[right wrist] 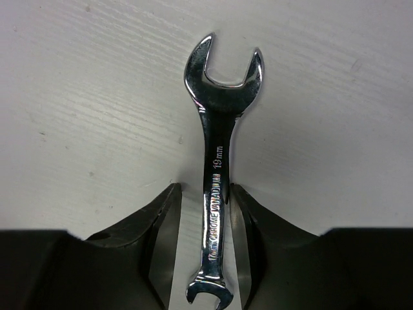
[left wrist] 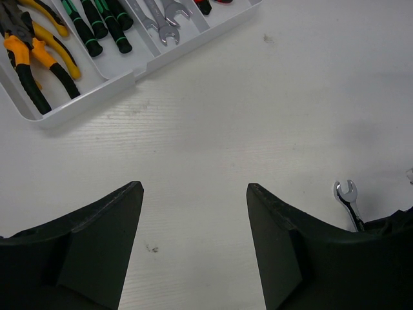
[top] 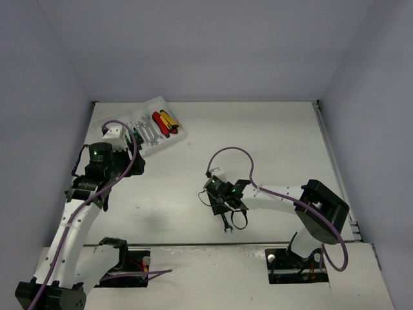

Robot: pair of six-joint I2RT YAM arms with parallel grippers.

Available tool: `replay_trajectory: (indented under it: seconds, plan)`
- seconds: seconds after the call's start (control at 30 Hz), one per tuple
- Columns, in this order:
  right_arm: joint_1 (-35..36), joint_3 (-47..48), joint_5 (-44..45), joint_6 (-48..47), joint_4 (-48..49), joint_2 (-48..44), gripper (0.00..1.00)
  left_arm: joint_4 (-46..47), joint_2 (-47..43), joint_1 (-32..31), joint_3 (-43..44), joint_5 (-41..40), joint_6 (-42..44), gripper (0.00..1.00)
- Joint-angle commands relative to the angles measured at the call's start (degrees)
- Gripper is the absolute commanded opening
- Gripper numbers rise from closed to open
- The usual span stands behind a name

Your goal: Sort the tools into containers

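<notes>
one wrench between right hand's jaws

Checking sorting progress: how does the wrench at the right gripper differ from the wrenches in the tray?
The loose wrench lies on the bare table; the tray wrenches lie in a compartment of the tray. The loose wrench is alone between the right gripper's fingers; the tray wrenches lie side by side, untouched. All are silver, open-ended.

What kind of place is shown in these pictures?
Probably a robot test cell in a laboratory: plain pale walls enclose a white table, a left arm and a right arm are bolted at its near edge, and a tray holds sorted hand tools.
</notes>
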Motion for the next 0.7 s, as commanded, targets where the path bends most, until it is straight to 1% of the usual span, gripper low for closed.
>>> replay_trajectory:
  seconds: [0.0, 0.1, 0.17, 0.23, 0.33, 0.47, 0.5, 0.57, 0.67]
  plan:
    - [1.3, 2.3, 0.2, 0.1, -3.6, 3.4, 0.34, 3.1, 0.0, -0.3, 2.0, 0.2, 0.2, 0.62]
    - [1.4, 2.7, 0.2, 0.2, -3.8, 5.3, 0.30, 3.2, 0.0, -0.3, 2.0, 0.2, 0.2, 0.62]
    - [1.4, 3.0, 0.2, 0.2, -3.8, 5.9, 0.17, 3.1, 0.0, -0.3, 2.0, 0.2, 0.2, 0.62]
    - [1.5, 3.6, 0.6, -0.1, -3.9, 6.5, 0.00, 3.1, 0.0, -0.3, 1.9, 0.1, 0.1, 0.62]
    - [1.4, 6.0, 1.3, -1.2, -3.9, 6.4, 0.00, 3.4, 0.3, -0.8, 2.0, 0.6, -1.0, 0.62]
    - [1.5, 11.8, 3.0, -3.4, -3.8, 3.8, 0.00, 3.6, 1.2, -1.7, 2.2, 4.5, -5.1, 0.62]
    - [1.4, 13.1, 4.6, -3.9, -3.8, 2.9, 0.00, 4.0, 1.4, -2.1, 2.1, 5.7, -6.4, 0.62]
    - [1.4, 15.1, 6.7, -5.2, -3.6, 1.0, 0.00, 5.1, 1.4, -3.0, 1.2, 7.9, -9.5, 0.62]
    - [1.4, 18.5, 9.9, -7.5, -3.0, -0.9, 0.00, 9.2, 0.7, -5.5, -0.9, 9.4, -13.0, 0.62]
